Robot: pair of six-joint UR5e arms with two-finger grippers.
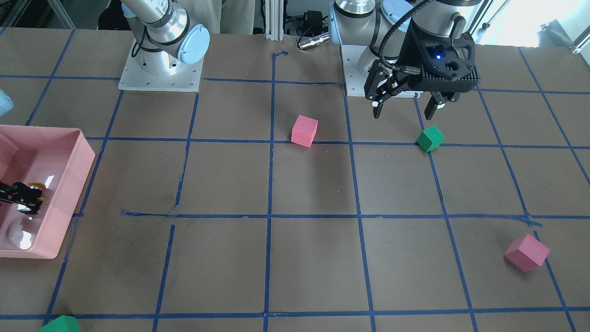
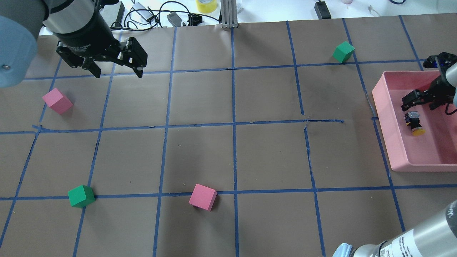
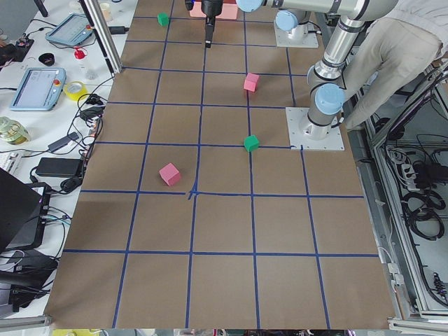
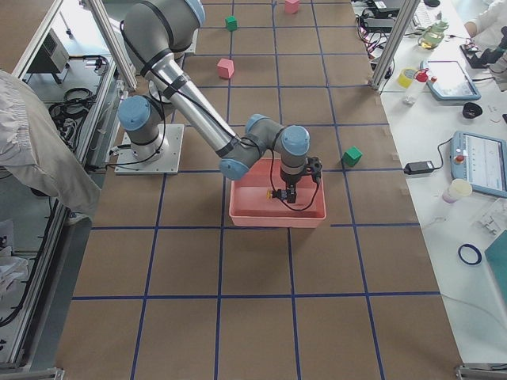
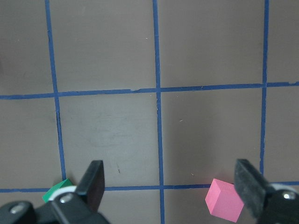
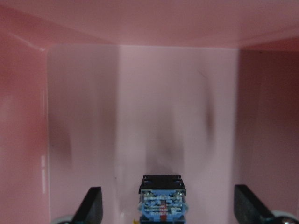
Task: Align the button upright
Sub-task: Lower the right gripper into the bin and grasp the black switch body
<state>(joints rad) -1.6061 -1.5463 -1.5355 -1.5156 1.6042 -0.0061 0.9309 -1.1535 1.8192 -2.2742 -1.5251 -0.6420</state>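
The button (image 2: pixel 414 123) lies on its side in the pink tray (image 2: pixel 387 117) at the right edge of the overhead view, yellow cap toward the robot and silvery base away. In the right wrist view its base block (image 6: pixel 162 201) sits low between the spread fingers. My right gripper (image 2: pixel 419 104) is open just above and behind the button, inside the tray. From the front, the gripper (image 1: pixel 20 197) and the yellow cap (image 1: pixel 36 186) show at the left edge. My left gripper (image 2: pixel 117 71) hangs open and empty over the table's far left.
Two pink cubes (image 2: pixel 57 101) (image 2: pixel 202 197) and two green cubes (image 2: pixel 81 196) (image 2: pixel 343 51) are scattered on the brown gridded table. The tray's walls (image 6: pixel 23 140) close in on both sides of the right gripper. Cables and tools lie past the far edge.
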